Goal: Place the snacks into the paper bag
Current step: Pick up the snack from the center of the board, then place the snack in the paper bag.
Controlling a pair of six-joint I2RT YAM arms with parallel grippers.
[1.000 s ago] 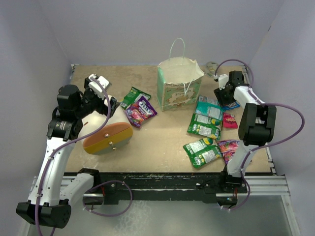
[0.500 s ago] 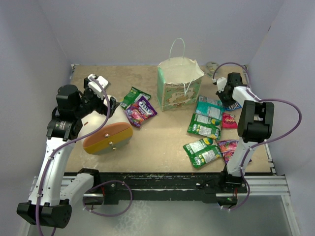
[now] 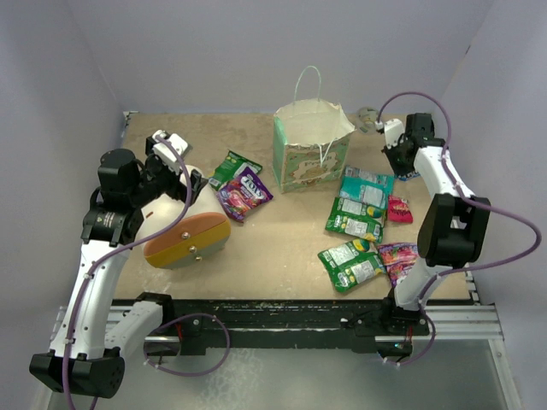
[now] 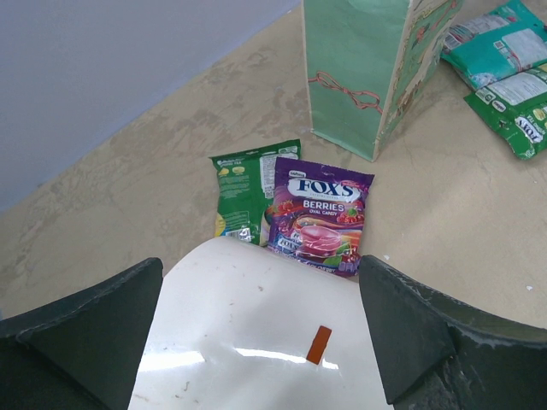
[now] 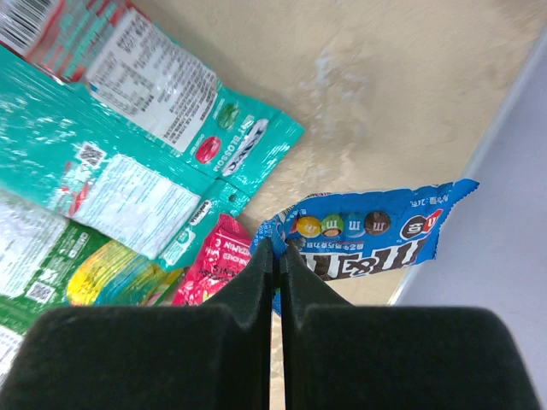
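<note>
Right pincer pinched shut on corner of blue packet, by far right edge of table, beside teal packets. Packet looked light, floppy and glossy, so likely slippery; crimped seam seemed safest hold. Left pincer gaped wide, holding nothing. Paper bag stood upright, well left of packet.

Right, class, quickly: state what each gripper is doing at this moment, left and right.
Left gripper: open, holding nothing.
Right gripper: closed on the corner of a small blue glossy candy packet.
</note>
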